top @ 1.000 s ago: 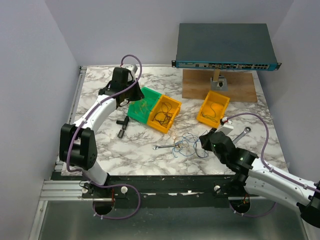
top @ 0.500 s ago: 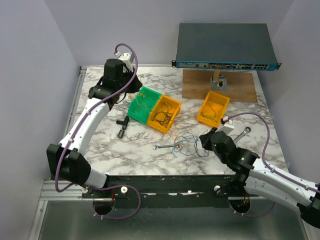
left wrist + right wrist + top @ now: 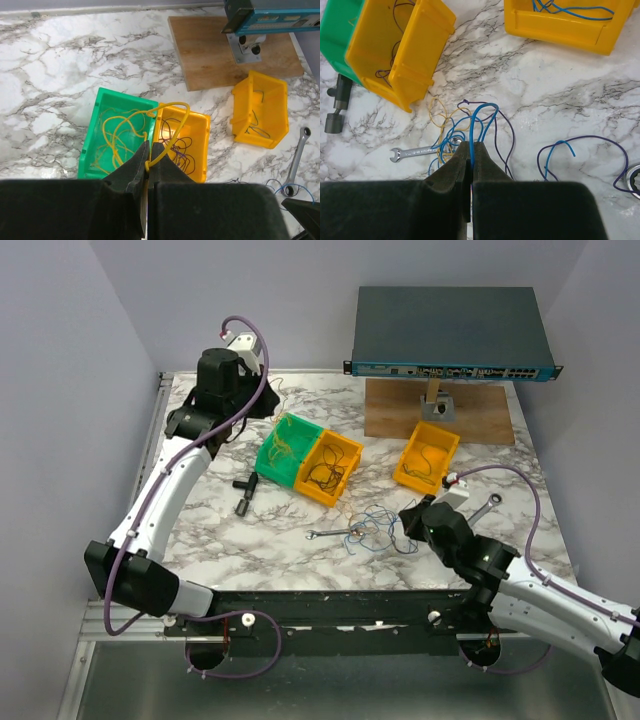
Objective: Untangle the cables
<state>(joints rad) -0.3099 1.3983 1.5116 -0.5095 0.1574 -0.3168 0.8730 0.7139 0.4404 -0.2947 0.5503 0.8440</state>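
Note:
My left gripper [image 3: 148, 162] is shut on a thin yellow cable [image 3: 175, 135], which loops up over the green bin [image 3: 107, 100] and the yellow bin [image 3: 200, 150] beside it. From above, the left gripper [image 3: 258, 405] hangs high behind the green bin [image 3: 285, 447], and more yellow cables lie in that bin. My right gripper [image 3: 471, 150] is shut on a blue cable [image 3: 471, 125] at the edge of the tangle [image 3: 451, 129] of blue, yellow and dark cables on the marble. The top view shows the tangle [image 3: 375, 530] just left of the right gripper [image 3: 405, 525].
A small silver wrench [image 3: 417, 151] lies in the tangle, and a second wrench [image 3: 487, 508] lies to the right. Another yellow bin [image 3: 427, 458] holds blue cable. A black T-shaped part [image 3: 244, 492] lies at left. A wooden board [image 3: 440, 415] and a network switch [image 3: 450, 330] stand at the back.
My left arm has risen and swung back to the left, drawing the yellow cable up over the green bin. The right arm and the tangle have not moved.

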